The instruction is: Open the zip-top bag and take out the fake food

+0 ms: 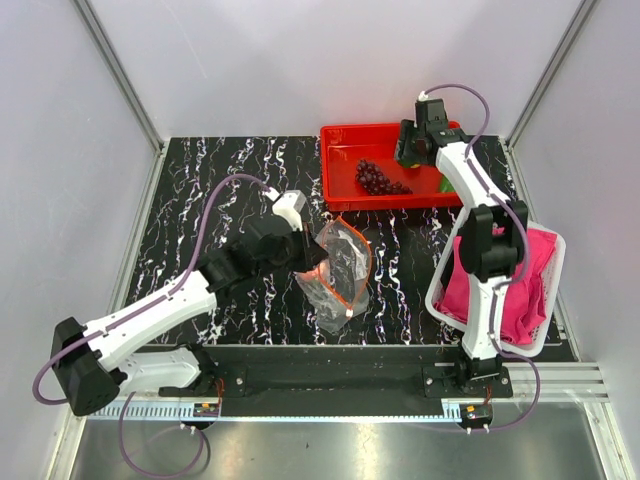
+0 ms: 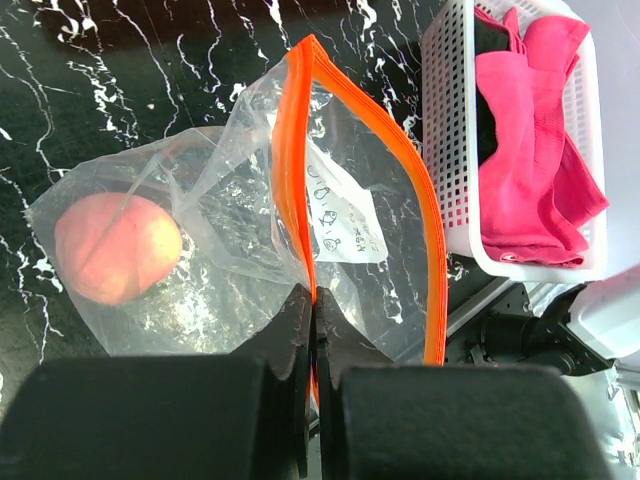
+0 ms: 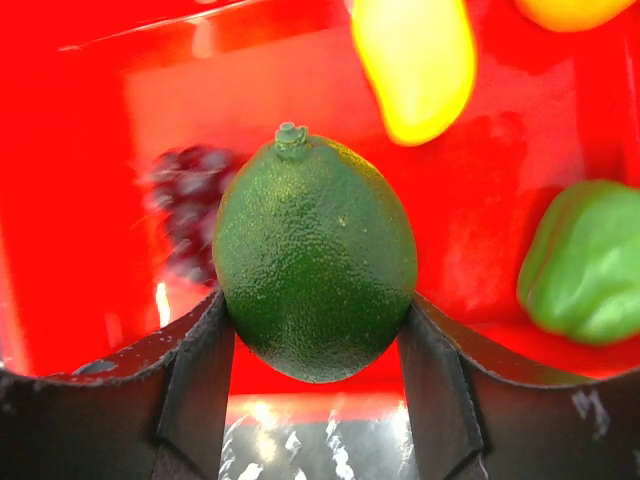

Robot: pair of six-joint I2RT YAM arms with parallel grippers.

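Observation:
The clear zip-top bag (image 1: 340, 275) lies mid-table with its mouth open. My left gripper (image 2: 316, 305) is shut on its orange zip strip (image 2: 295, 150). One peach-orange ball (image 2: 118, 248) still lies inside the bag. My right gripper (image 3: 316, 330) hangs over the red tray (image 1: 340, 160), shut on a green lime (image 3: 315, 260) held between both fingers. In the tray lie a dark grape bunch (image 1: 380, 178), a yellow fruit (image 3: 415, 65) and a green pepper (image 3: 585, 265). The edge of an orange piece (image 3: 570, 10) shows at the top of the right wrist view.
A white basket (image 1: 545, 300) of pink cloths (image 1: 505, 285) stands at the right, close beside the right arm. The black marbled table ends at a metal rail at the near edge. Grey walls close in the left, back and right.

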